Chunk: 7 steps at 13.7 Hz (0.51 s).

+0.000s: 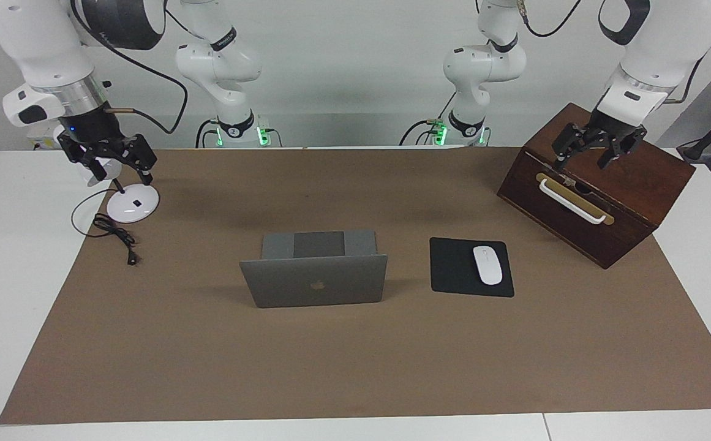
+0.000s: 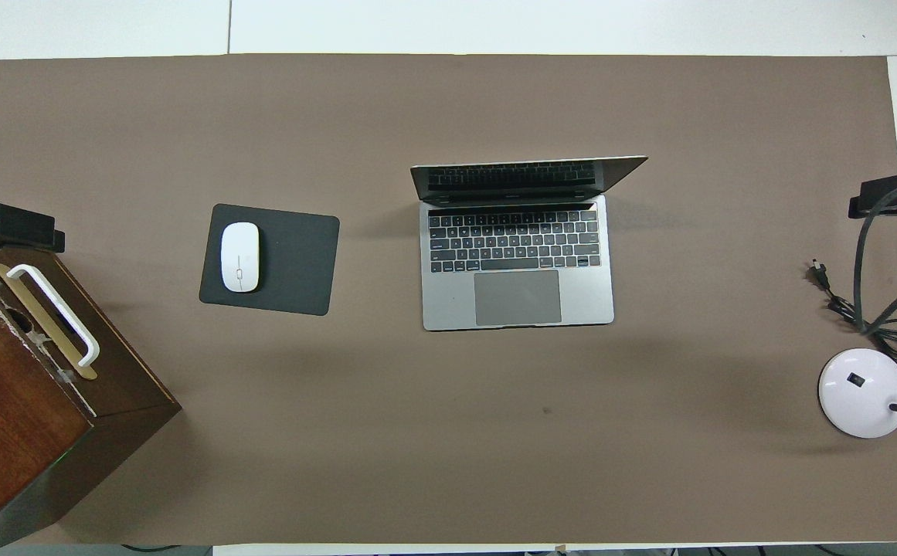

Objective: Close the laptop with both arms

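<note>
The silver-grey laptop [image 1: 315, 280] [image 2: 518, 262] stands open in the middle of the brown mat, its lid upright with the apple logo turned away from the robots and the keyboard toward them. My left gripper [image 1: 585, 160] [image 2: 8, 224] hangs open over the wooden box at the left arm's end of the table, well away from the laptop. Over the lamp at the right arm's end, my right gripper [image 1: 121, 171] [image 2: 892, 197] is open too, with nothing in it. Neither gripper touches the laptop.
A dark wooden box [image 1: 600, 208] [image 2: 23, 401] with a white handle sits under the left gripper. A black mouse pad [image 1: 453, 269] [image 2: 293, 259] with a white mouse [image 1: 487, 264] [image 2: 239, 256] lies between box and laptop. A white lamp base [image 1: 133, 203] [image 2: 861, 390] and its black cable [image 1: 116, 236] lie under the right gripper.
</note>
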{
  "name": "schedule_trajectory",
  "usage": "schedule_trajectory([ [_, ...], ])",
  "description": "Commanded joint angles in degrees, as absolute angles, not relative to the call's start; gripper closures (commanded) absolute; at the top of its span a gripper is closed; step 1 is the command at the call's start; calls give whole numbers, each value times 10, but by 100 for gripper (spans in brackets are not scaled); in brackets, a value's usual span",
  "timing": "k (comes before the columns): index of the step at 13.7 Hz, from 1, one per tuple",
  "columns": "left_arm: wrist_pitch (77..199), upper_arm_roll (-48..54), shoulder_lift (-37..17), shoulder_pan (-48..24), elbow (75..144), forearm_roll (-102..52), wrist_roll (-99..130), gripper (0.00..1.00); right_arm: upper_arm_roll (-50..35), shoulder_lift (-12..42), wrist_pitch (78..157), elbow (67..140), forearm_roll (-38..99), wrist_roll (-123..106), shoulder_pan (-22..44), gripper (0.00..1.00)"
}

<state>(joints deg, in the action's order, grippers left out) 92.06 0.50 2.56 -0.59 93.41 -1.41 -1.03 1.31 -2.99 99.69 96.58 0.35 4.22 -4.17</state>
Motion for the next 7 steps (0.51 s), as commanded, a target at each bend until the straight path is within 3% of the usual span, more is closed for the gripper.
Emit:
schedule_trajectory([
  [1,914,11,29,2,930,-20,-8,0,9,-38,1012,978,7,33,-50,0],
  [7,916,10,30,3,931,-20,-9,0,9,-38,1012,983,7,33,-50,0],
])
